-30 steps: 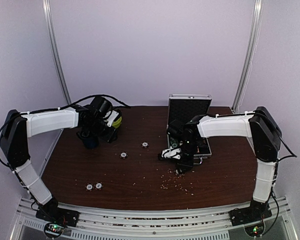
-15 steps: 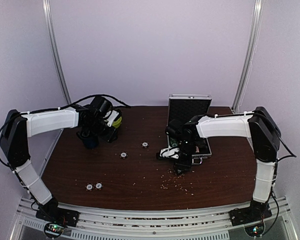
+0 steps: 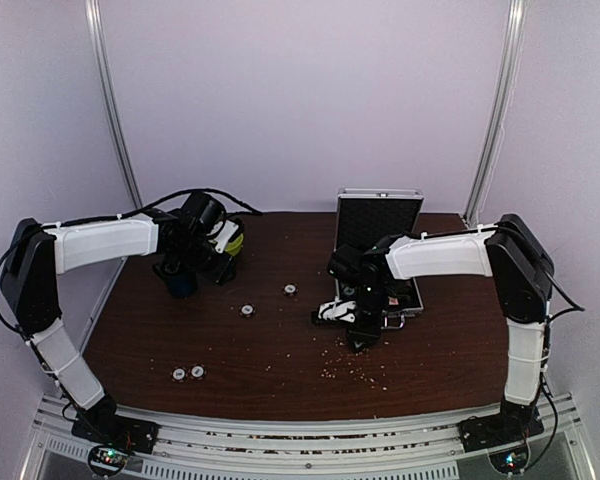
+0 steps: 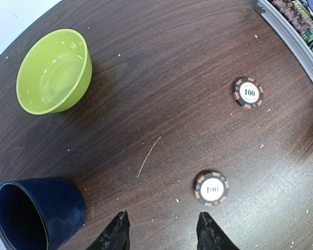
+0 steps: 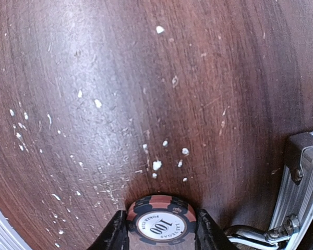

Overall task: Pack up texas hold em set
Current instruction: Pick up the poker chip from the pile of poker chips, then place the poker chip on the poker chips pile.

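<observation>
My right gripper (image 5: pixel 161 233) is shut on a black-and-salmon "100" poker chip (image 5: pixel 161 221), held just above the crumb-strewn wood beside the silver case's corner (image 5: pixel 301 172). In the top view this gripper (image 3: pixel 361 335) hangs in front of the open briefcase (image 3: pixel 380 212), whose lid stands upright. My left gripper (image 4: pixel 163 225) is open and holds nothing. It hovers over the table with one chip (image 4: pixel 212 188) just ahead of its right fingertip and another chip (image 4: pixel 249 92) farther off. Several loose chips lie on the table, among them (image 3: pixel 290 290), (image 3: pixel 247 310) and a pair (image 3: pixel 188 373).
A lime-green bowl (image 4: pixel 55 70) and a dark blue mug (image 4: pixel 36 213) stand at the back left, close to the left gripper. The case's chip rows (image 4: pixel 302 21) show at that view's top right. Pale crumbs (image 3: pixel 355 372) litter the wood in front of the case.
The right gripper has shifted slightly left in front of the case. The left arm has not moved.
</observation>
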{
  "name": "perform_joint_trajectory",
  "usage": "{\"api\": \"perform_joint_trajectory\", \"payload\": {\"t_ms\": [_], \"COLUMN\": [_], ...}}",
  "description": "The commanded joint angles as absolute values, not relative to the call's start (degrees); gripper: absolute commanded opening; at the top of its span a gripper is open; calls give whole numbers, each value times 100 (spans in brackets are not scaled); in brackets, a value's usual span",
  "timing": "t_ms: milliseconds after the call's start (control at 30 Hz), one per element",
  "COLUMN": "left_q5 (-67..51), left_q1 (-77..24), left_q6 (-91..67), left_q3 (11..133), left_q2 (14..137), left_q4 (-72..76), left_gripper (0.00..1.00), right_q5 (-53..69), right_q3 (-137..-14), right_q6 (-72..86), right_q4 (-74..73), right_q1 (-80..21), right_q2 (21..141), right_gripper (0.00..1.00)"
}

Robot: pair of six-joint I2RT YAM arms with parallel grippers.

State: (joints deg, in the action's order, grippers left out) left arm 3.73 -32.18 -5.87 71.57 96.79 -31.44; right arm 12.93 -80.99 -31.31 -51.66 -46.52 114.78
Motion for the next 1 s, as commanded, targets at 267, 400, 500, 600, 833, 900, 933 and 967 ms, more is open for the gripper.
{"api": "perform_joint_trajectory", "payload": {"t_ms": [267,400,500,600,833,900,933,967], "left_q5": [281,273,265,265,264,256,259,254], "left_q1": [-3160,-3159,-3159,-3157,-3158,-3162,-3158,-3159], "left_q6": [-497,-501,-500,-499,-500,-499,-493,-499], "left_q3": [7304,7299,7304,7304,7299,7304,7304,7304], "left_q2": [9703,9703,9707,9705,9706,9704,9706,9704], "left_q4": [-3130,-3129,-3129,-3138,-3138,-3142,-3138,-3138], "left_gripper": [44,44,44,44,44,44,44,44], "right_q5": [1239,1176,1169,1177,1239,1237,1249,1253], "right_q3": [-8136,-7984,-7854,-7786,-7840,-7831,-7830,-7831], "right_q6": [-3034,-3019,-3016,-3015,-3031,-3033,-3032,-3028], "right_q4": [-5339,-5362,-5309,-5231,-5170,-5152,-5128,-5110], "right_q1": [-4684,-4676,-4667,-4669,-4674,-4668,-4669,-4669], "right_q2": [11210,11010,10997,11049,11188,11202,11209,11210], "right_gripper": [35,35,36,36,37,37,38,38]}}
